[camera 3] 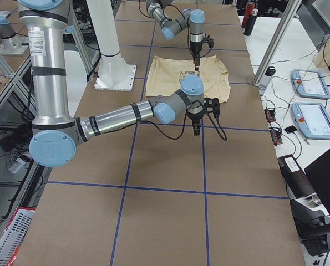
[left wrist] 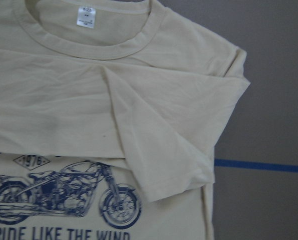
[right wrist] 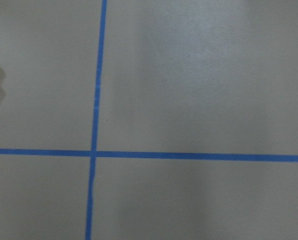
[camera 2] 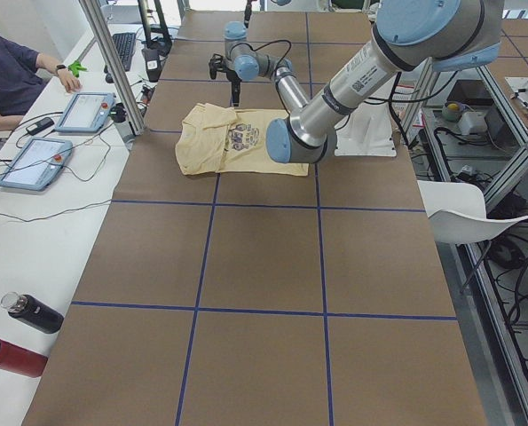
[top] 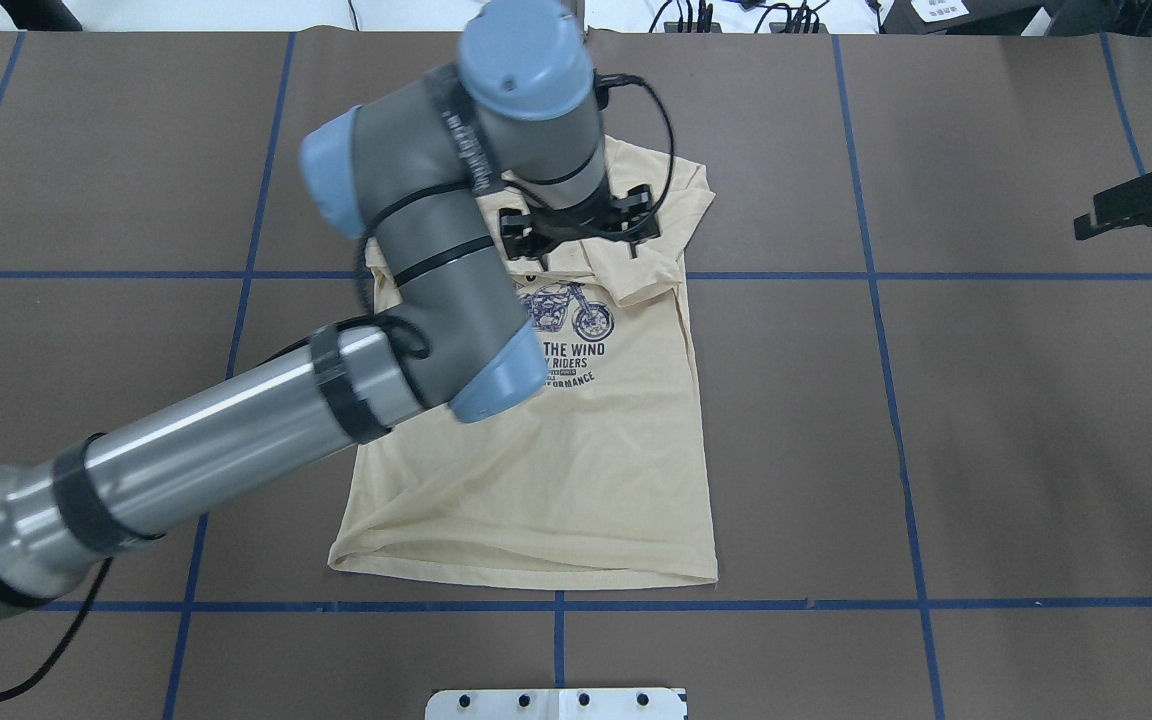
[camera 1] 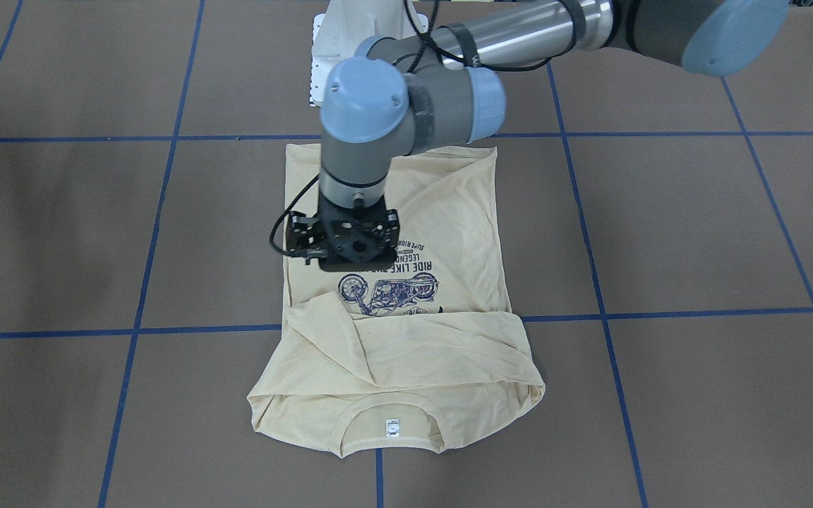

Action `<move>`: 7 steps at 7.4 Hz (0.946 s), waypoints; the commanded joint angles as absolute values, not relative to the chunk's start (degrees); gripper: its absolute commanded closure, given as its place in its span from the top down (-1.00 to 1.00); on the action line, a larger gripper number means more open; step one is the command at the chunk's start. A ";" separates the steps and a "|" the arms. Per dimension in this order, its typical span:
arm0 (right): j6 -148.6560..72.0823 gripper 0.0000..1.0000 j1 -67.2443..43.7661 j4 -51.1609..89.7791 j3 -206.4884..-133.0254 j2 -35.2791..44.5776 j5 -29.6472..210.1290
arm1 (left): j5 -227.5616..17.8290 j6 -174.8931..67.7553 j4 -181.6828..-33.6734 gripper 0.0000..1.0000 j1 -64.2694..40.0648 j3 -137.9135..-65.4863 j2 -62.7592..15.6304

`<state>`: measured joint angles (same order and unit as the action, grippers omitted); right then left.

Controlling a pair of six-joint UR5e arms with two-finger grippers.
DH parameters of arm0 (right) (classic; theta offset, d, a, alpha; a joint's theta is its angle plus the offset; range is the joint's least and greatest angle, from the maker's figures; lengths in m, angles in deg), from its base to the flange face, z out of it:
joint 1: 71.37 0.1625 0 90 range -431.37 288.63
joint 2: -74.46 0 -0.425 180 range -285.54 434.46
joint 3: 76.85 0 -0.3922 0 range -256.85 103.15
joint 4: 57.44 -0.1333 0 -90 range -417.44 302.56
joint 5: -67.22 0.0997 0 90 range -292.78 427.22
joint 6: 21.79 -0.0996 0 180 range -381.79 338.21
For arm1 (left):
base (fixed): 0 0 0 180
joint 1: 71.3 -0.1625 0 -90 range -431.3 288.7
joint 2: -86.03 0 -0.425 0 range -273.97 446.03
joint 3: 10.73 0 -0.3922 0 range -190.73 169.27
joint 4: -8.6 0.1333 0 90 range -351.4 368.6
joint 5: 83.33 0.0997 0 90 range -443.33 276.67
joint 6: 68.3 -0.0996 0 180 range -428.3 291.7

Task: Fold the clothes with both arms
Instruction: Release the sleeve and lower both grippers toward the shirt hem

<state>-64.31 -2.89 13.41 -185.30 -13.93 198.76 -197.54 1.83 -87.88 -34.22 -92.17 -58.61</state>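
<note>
1. The T-shirt [top: 556,480] is lying flat mid-table [top: 936,400], with its sleeves folded in.
2. The left gripper [camera 1: 351,245] is hanging over its print; I cannot tell how its jaws stand.
3. The right gripper [top: 1126,210] is hanging well apart from the shirt; its jaws are likewise unclear.

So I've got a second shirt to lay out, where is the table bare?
Bare table runs wide between the T-shirt's right edge and the right gripper, and along the near-right squares. Crowded: the left arm crosses the shirt's left side, left gripper over its upper half.
</note>
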 commanded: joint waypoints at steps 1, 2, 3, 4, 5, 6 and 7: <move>-79.11 0.99 -13.75 13.40 -193.01 -14.31 191.97 | -197.50 -7.00 -86.76 1.00 -33.77 -110.94 -40.96; -85.53 0.99 -19.02 13.49 -196.43 -14.66 188.98 | -197.68 -11.39 -87.02 1.00 -33.68 -116.84 -33.58; -90.55 0.99 -24.47 13.49 -199.69 -16.40 185.73 | -197.24 -12.74 -87.11 1.00 -33.85 -120.82 -28.89; -94.78 0.99 -31.31 13.58 -203.03 -18.86 179.60 | -196.98 -12.40 -89.11 1.00 -34.55 -122.08 -25.62; -99.43 0.99 -38.08 13.66 -204.02 -19.32 173.45 | -195.67 -12.05 -95.48 1.00 -35.52 -122.26 -20.72; -103.57 0.99 -45.28 13.67 -204.03 -19.32 166.26 | -192.26 -10.66 -104.86 1.00 -37.61 -122.09 -14.84; -106.22 0.99 -50.05 13.93 -204.03 -19.15 161.66 | -191.79 -8.82 -107.65 1.00 -38.85 -122.26 -12.52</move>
